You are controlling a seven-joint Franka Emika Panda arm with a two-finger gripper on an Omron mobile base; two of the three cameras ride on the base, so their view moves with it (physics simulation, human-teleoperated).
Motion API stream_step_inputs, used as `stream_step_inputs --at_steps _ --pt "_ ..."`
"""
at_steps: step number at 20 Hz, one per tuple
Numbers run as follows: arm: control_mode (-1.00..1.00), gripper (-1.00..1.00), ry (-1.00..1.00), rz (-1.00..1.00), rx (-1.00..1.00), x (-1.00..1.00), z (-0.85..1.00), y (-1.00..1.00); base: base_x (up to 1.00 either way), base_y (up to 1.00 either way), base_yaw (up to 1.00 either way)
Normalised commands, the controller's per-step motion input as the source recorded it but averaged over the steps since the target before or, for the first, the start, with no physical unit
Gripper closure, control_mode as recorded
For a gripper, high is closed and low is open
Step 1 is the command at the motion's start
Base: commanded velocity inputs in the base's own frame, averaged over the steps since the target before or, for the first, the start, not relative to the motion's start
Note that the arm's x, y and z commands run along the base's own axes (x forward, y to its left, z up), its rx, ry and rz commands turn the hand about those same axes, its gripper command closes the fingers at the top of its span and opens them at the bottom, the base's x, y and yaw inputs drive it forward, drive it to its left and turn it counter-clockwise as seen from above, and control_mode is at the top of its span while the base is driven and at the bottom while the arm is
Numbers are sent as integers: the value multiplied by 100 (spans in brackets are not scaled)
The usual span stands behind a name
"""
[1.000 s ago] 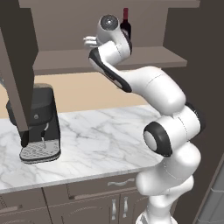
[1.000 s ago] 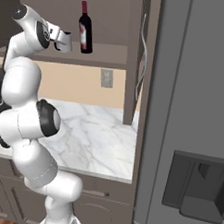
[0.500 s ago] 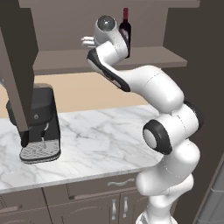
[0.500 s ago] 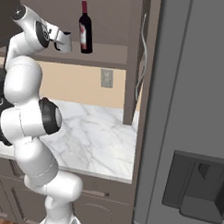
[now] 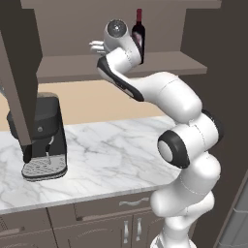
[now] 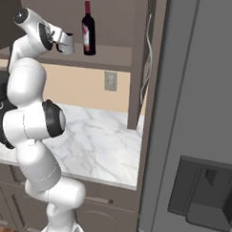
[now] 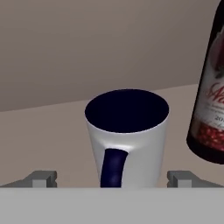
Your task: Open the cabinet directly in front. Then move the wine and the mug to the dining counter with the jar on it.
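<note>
The cabinet (image 5: pixel 19 72) stands open, its left door swung out and its right door (image 6: pixel 139 57) turned edge-on, silver handle showing. On its shelf stands the wine (image 5: pixel 139 35) (image 6: pixel 88 29), a dark bottle with a red foil neck. My gripper (image 5: pixel 96 46) (image 6: pixel 64 42) is up at shelf height, just left of the bottle. In the hand view the grey-white mug (image 7: pixel 127 135) with a navy inside sits between my open fingertips (image 7: pixel 41 178), handle towards me. My gripper (image 7: pixel 111 178) touches nothing. The wine (image 7: pixel 210 96) stands to the mug's right. The dining counter and the jar are out of view.
Below the cabinet runs a marble worktop (image 5: pixel 111 150) with a black coffee machine (image 5: pixel 41 140) at its left. Low cabinets with drawers (image 5: pixel 111 218) sit under it. A tall grey fridge (image 6: pixel 199 117) closes off the right side.
The arm has shifted only slightly, with the hand still at the shelf. The jaws stay wide, and the wine has not moved.
</note>
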Motion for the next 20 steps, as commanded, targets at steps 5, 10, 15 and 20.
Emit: stream_step_inputs --at_steps 5,10,15,20 --pt "-100 -100 -5 0 0 16 -7 0 0 0 0" --pt "-100 -100 -3 0 0 14 -14 0 0 0 0" --pt "-100 100 -1 0 0 7 -4 1 0 0 0" --pt "-100 100 0 0 0 0 0 0 0 0 0"
